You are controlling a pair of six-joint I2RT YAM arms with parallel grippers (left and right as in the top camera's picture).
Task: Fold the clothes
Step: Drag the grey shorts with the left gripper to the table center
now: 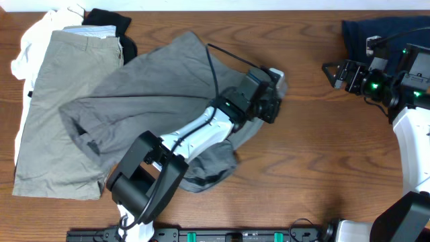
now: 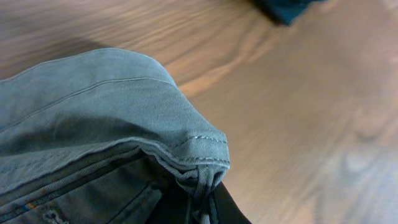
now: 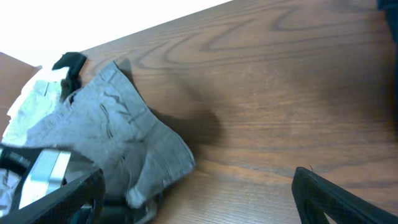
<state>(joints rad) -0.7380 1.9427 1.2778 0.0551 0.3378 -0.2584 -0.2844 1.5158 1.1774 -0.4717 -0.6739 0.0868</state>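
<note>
Overhead and wrist views of the two arms at the wooden table (image 1: 302,168). The left arm (image 1: 195,138) reaches from its base at the near edge diagonally up and to the right, lying low over the grey shorts (image 1: 154,94), which sprawl crumpled across the middle of the table. The left gripper (image 1: 274,87) sits at the right-hand edge of that garment with its jaws pressed together on a stitched hem; in the left wrist view the fold of grey cloth bunches into the dark fingers (image 2: 225,208) and stands lifted off the wood. The right arm (image 1: 413,148) rises along the right side of the table, its wrist turned so that the right gripper (image 1: 330,75) points left towards the shorts but remains well apart from them. Its jaws are spread wide and hold nothing, the two fingers (image 3: 336,196) framing bare wood in the right wrist view. Khaki shorts (image 1: 60,114) lie flat at the left, overlapping a white piece (image 1: 37,37), with a black piece (image 1: 107,19) just behind them. A navy piece (image 1: 369,30) lies at the far right corner, behind the right gripper
</note>
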